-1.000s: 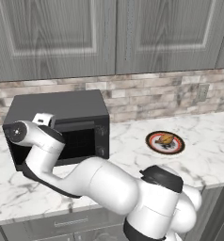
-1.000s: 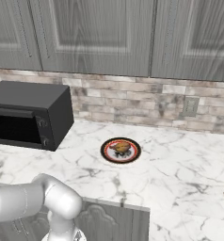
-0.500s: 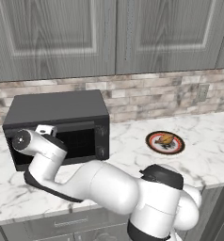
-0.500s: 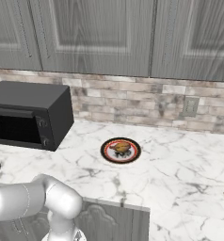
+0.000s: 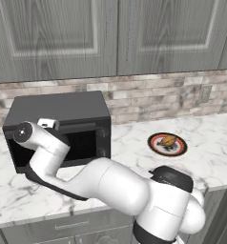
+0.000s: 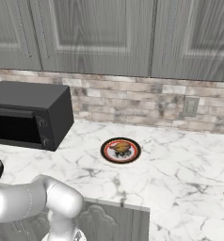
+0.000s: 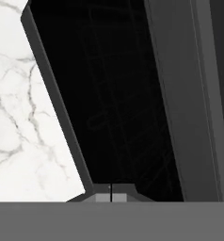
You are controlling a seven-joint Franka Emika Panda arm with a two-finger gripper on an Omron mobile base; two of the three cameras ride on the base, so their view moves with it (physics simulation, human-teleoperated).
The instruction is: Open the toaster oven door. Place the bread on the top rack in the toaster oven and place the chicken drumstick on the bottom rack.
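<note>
The arm is still across the oven [image 5: 63, 128] front. The claw [image 7: 110, 192] is pressed together, nothing between its tips, facing the dark door [image 7: 118, 103] glass. The plate [image 6: 120, 150] sits well apart on open table [image 6: 180, 164].

Plate [image 5: 167, 144] right of toaster oven [image 5: 63, 128]

You are in a kitchen: grey cabinets [image 5: 110, 38], brick backsplash [image 6: 132, 101], marble tabletop [image 6: 180, 169], toaster oven [image 5: 63, 114], wall outlet [image 6: 191, 106].
</note>
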